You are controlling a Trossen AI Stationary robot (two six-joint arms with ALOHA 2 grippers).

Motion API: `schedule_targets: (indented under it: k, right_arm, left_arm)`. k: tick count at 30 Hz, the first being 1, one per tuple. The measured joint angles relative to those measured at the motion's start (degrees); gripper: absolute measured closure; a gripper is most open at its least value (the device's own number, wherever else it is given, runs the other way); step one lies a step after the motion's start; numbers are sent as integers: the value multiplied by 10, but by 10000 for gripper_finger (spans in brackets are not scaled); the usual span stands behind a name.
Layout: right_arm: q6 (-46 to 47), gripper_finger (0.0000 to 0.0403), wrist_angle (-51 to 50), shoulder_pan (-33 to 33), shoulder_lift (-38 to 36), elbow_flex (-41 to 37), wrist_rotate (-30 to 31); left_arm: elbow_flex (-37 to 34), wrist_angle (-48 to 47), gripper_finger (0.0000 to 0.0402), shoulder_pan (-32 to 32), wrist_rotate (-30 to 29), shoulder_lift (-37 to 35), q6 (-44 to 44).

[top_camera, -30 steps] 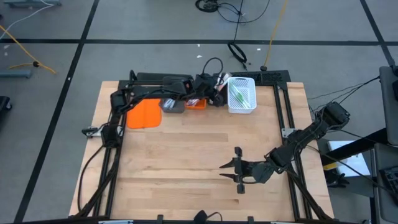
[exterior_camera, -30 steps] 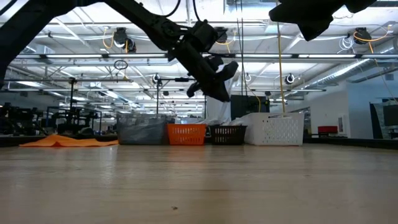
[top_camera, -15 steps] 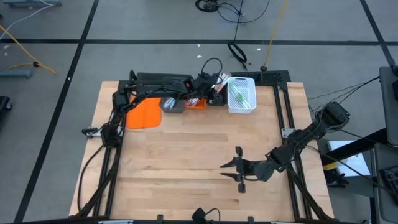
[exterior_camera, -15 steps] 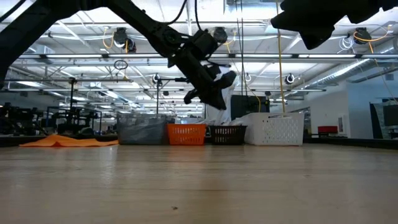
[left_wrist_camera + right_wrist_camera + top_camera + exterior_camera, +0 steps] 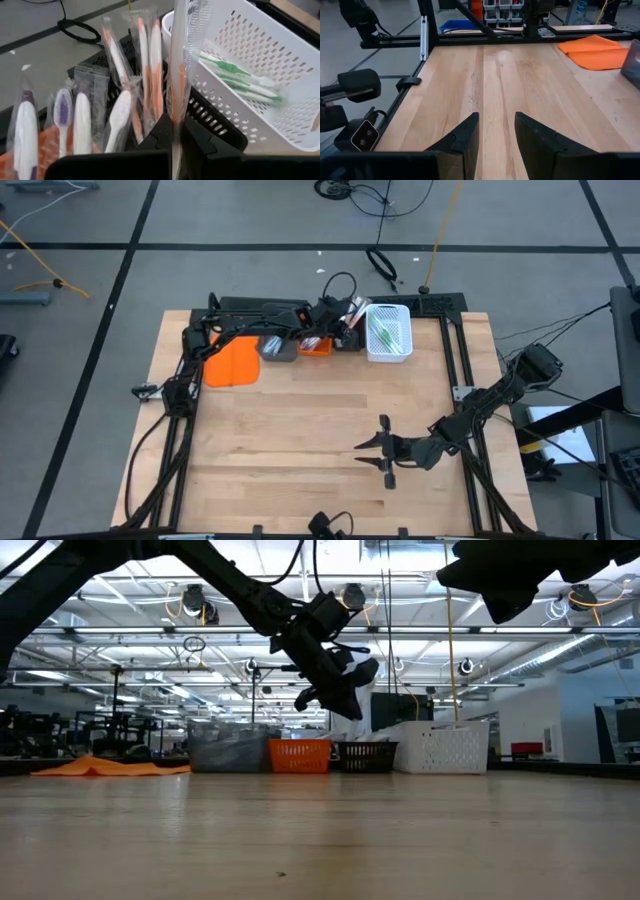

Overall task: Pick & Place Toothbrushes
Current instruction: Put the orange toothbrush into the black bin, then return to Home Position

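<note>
counter (image 5: 300,430): pale wooden planks with a black frame along its edges, mostly bare across the centre and lower part of the high view
bins: a row at the upper centre of the high view, namely a grey bin (image 5: 277,348), an orange bin (image 5: 316,347), a black bin (image 5: 364,756) and a white mesh bin (image 5: 389,333)
orange cloth (image 5: 232,363): lies flat on the counter just left of the grey bin
left tool (image 5: 176,131): above the black bin, fingers together and clamped on one wrapped toothbrush (image 5: 179,60) that stands upright
toothbrushes: wrapped ones (image 5: 117,117) with orange and purple accents stand in the orange and black bins; green ones (image 5: 235,80) lie in the white mesh bin
right tool (image 5: 495,135): lower centre-right of the high view, above bare wood, fingers apart, holding nothing
floor (image 5: 100,280): grey with dark lines, cables at the top of the high view
room: in the low view, a large hall with ceiling beams and lamps
</note>
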Motion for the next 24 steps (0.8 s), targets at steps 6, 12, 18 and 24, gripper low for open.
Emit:
schedule_targets:
  k: [6, 12, 18, 24]
  right_arm:
    - [-9, 287, 0, 0, 0, 0, 0]
    - [-12, 287, 2, 0, 0, 0, 0]
    - [-12, 287, 2, 0, 0, 0, 0]
    - [-11, 287, 2, 0, 0, 0, 0]
  left_arm:
    - [0, -6, 375, -2, -1, 0, 6]
    - [0, -6, 316, -2, -3, 0, 5]
    - [0, 0, 283, -2, -6, 0, 8]
    - [0, -4, 278, -2, -5, 0, 10]
